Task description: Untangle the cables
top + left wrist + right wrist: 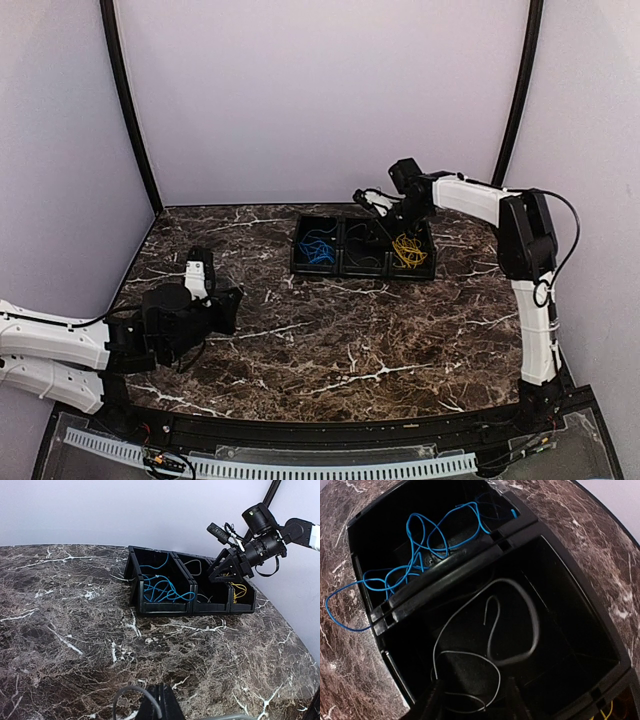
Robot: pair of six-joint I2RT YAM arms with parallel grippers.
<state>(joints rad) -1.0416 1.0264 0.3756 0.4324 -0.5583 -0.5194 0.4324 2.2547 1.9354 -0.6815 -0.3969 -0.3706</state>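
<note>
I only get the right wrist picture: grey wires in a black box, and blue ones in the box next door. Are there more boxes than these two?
Observer: Yes. Three black bins stand side by side in a row. The one on the other side of your grey bin holds yellow cables.
Operator: And what is the other arm up to?
Observer: The left gripper is shut. It is held up over the near left of the table, well apart from the bins.

Right hand (221,576) blocks the middle bin (570,605); the blue-cable bin (165,608) stands open above.
</note>
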